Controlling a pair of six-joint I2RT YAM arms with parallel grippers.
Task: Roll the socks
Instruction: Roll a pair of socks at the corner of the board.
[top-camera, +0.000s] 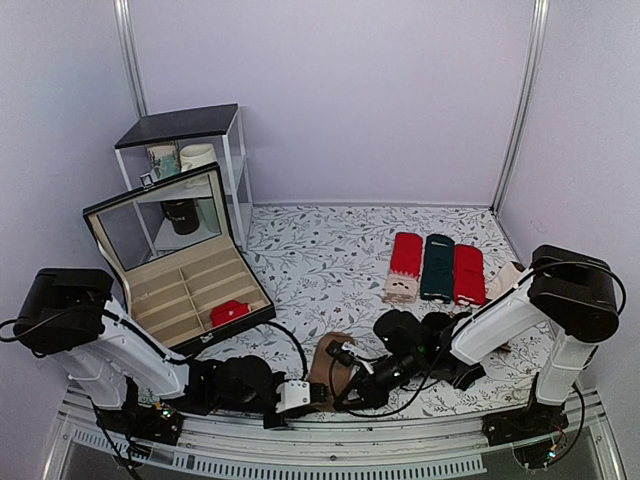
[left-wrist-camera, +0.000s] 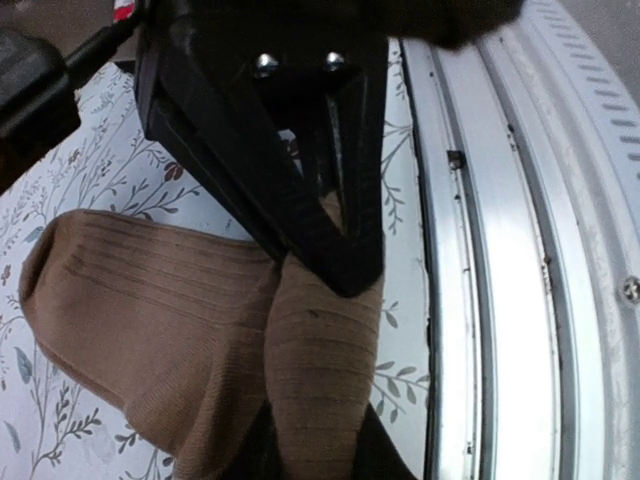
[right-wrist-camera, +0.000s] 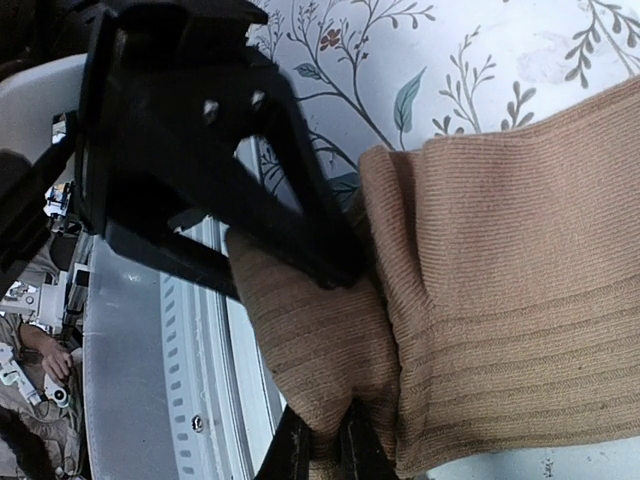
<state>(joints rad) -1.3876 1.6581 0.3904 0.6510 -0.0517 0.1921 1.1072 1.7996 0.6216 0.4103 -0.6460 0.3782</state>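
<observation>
The brown socks (top-camera: 330, 356) lie at the near edge of the table between my two arms. In the left wrist view the socks (left-wrist-camera: 150, 320) spread flat to the left, and a folded ridge of them runs between my left gripper's (left-wrist-camera: 318, 440) jaws, which are closing on it. My right gripper (right-wrist-camera: 325, 450) is shut on the same folded end of the socks (right-wrist-camera: 500, 290) from the opposite side. In the top view the left gripper (top-camera: 318, 393) and the right gripper (top-camera: 345, 388) meet tip to tip over the socks' near end.
An open black compartment box (top-camera: 170, 262) with a small red bundle (top-camera: 229, 312) stands at the left. Red and dark green flat socks (top-camera: 437, 268) lie at the back right. A small shelf (top-camera: 190, 160) holds mugs. The metal rail (left-wrist-camera: 500, 260) runs right beside the grippers.
</observation>
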